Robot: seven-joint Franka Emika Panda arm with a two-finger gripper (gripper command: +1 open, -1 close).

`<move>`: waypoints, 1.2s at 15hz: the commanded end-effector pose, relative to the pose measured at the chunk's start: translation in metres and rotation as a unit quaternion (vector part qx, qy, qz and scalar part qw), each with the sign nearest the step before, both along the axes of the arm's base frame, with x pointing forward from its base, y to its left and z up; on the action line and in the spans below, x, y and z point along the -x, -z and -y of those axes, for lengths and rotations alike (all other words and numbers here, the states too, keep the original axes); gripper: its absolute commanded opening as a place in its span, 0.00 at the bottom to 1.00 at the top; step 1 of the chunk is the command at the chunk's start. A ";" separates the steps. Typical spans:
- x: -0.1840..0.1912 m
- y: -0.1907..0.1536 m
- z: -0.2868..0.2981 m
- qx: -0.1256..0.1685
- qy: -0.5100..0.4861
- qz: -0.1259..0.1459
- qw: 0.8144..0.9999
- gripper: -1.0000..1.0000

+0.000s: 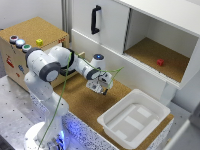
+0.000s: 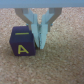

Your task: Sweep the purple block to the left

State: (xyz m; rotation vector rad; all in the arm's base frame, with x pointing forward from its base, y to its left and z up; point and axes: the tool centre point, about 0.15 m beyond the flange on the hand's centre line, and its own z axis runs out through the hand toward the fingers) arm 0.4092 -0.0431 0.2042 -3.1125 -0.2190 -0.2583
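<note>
The purple block (image 2: 21, 42) is a small dark cube with a yellow letter A on one face. It rests on the cork-like tabletop. In the wrist view my gripper (image 2: 41, 44) is shut, with its fingers pressed together and nothing held. The fingertips reach down to the surface right beside the block, touching or nearly touching its side. In the exterior view the gripper (image 1: 102, 87) hangs low over the brown tabletop (image 1: 85, 107), just beyond the white bin. The block cannot be made out there.
A white plastic bin (image 1: 132, 120) stands on the table close to the gripper. A white cabinet behind has a black door handle (image 1: 94, 20) and an open compartment with a red cube (image 1: 160, 62). A yellow cube (image 1: 39, 42) sits on the wooden button box (image 1: 30, 50).
</note>
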 end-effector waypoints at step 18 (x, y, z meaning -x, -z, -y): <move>0.008 -0.111 -0.013 -0.023 0.064 -0.045 0.997 1.00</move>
